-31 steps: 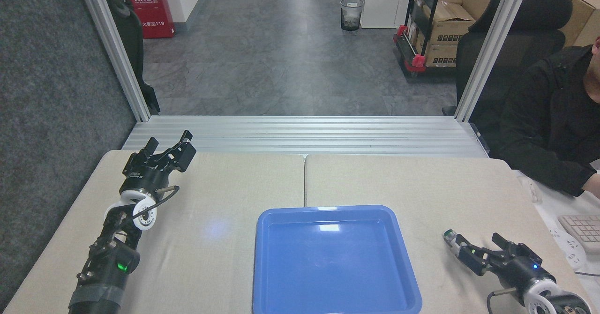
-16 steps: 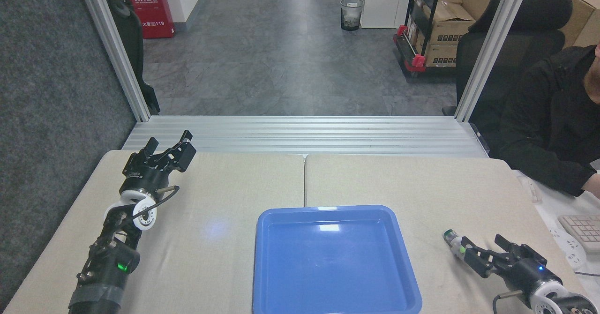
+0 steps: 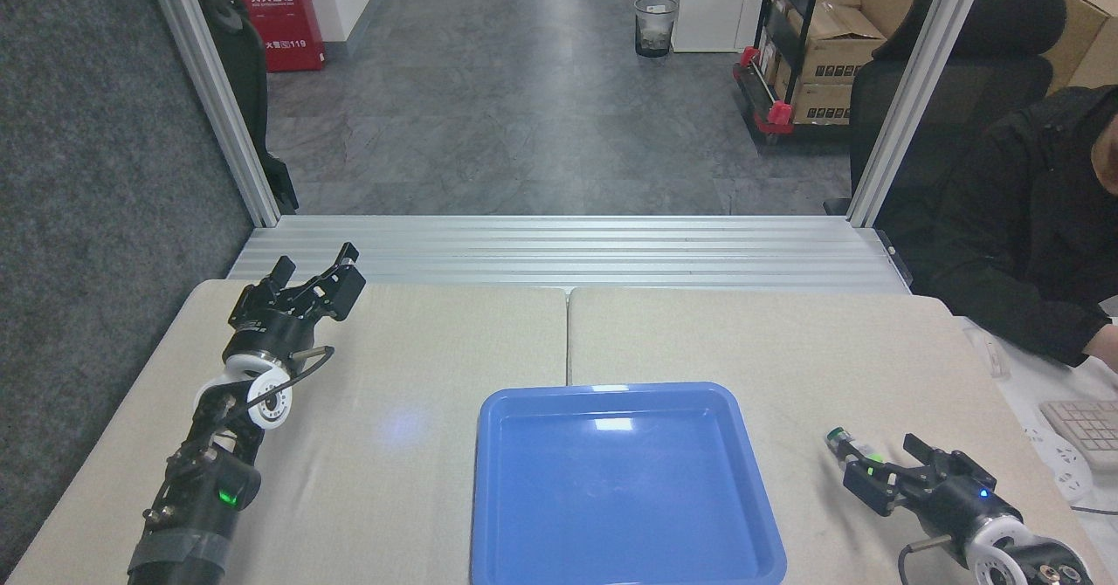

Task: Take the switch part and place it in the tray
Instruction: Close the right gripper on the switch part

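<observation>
Beige table pads (image 3: 437,349) cover the work surface, with a grey-floored corridor beyond the aluminium frame. Far left of the blue tray (image 3: 625,485), the left gripper (image 3: 314,272) hovers over the pad's far corner, its jaws parted and holding nothing. To the tray's right, the switch part (image 3: 844,443) lies on the pad, outside the tray. The right gripper (image 3: 882,467) sits splayed beside it, one finger tip hovering over the part, not clamped on it. A person in black (image 3: 1031,236) sits further right.
</observation>
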Action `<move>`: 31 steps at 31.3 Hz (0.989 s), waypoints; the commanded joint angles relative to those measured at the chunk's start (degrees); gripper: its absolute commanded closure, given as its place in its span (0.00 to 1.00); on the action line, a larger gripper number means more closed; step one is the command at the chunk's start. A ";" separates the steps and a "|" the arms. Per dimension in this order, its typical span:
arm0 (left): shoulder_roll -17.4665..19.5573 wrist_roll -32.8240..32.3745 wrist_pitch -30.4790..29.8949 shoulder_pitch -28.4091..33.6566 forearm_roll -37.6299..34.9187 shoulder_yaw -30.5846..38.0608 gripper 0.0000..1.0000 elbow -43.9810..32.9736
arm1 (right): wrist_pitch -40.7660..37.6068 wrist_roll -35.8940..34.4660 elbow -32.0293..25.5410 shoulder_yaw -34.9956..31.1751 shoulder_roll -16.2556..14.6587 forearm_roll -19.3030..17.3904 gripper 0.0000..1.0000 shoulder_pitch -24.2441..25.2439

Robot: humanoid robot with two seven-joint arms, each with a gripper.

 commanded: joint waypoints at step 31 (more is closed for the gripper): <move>0.00 0.00 0.01 -0.01 -0.01 -1.32 0.00 0.02 | 0.02 -1.05 7.35 1.34 2.66 -0.66 0.52 -2.84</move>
